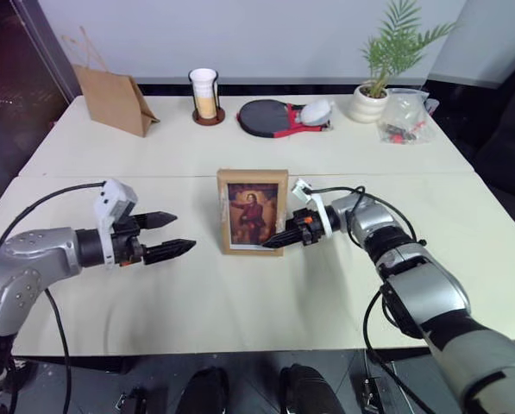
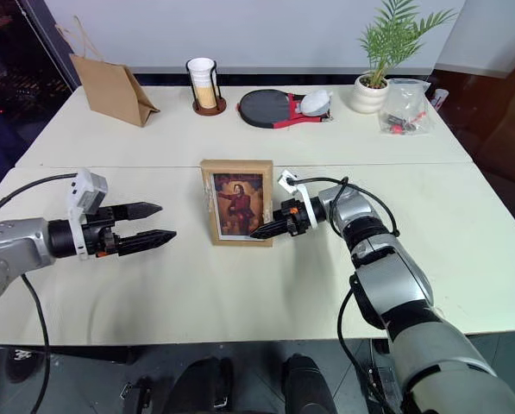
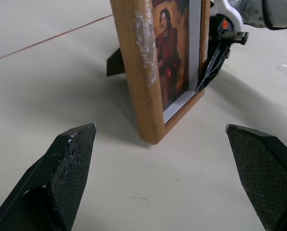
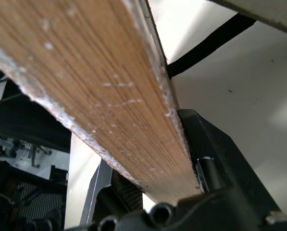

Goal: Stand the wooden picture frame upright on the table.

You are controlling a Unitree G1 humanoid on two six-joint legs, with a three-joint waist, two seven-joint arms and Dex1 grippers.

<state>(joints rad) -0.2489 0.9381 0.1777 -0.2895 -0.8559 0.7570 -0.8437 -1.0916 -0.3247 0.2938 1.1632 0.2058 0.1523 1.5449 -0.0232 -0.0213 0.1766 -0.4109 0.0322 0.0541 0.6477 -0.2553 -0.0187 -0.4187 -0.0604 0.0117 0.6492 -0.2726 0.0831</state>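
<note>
Frame (image 1: 252, 211) stood upright mid-worktop (image 1: 240, 302), stand out behind. Right pincer (image 1: 279, 241) gripped its right edge low down; left pincer (image 1: 169, 235) hung open, apart to the left. Advisable release: open slowly, withdraw rightward without nudging, confirm stand bears.

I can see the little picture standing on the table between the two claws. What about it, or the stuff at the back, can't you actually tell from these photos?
- Picture frame: its back and most of its stand are hidden by its own front, head views.
- Right gripper: whether the fingers pinch or just touch the frame's edge; the wood blocks the right wrist view.
- Clear bag: contents too small, head views.
- Cup: contents too small to tell.
</note>
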